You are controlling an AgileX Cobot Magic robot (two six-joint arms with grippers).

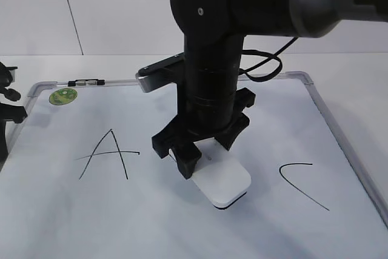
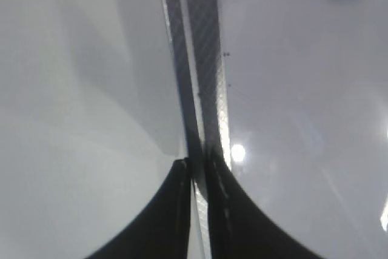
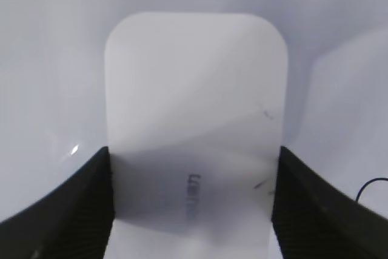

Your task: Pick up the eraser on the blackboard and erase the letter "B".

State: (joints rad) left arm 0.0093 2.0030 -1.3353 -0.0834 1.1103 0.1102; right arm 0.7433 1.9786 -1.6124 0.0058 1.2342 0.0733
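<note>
The blackboard (image 1: pixel 182 228) is a white board with a grey frame, lying flat. The white eraser (image 1: pixel 223 181) is held above it in the middle, between the letters "A" and "C". My right gripper (image 1: pixel 203 153) points straight down and is shut on the eraser. In the right wrist view both fingers (image 3: pixel 194 162) press the sides of the eraser (image 3: pixel 194 83), which shows grey lettering. The letter "B" does not show; the arm and the eraser cover that spot. My left gripper (image 1: pixel 9 98) is at the board's left edge, shut (image 2: pixel 197 163) and empty.
The black "A" (image 1: pixel 106 153) is to the left and the black "C" (image 1: pixel 300 180) to the right of the eraser. A green sticker (image 1: pixel 63 96) and a small clip (image 1: pixel 86 81) sit at the far left corner. The board's grey frame (image 2: pixel 206 59) runs under my left gripper.
</note>
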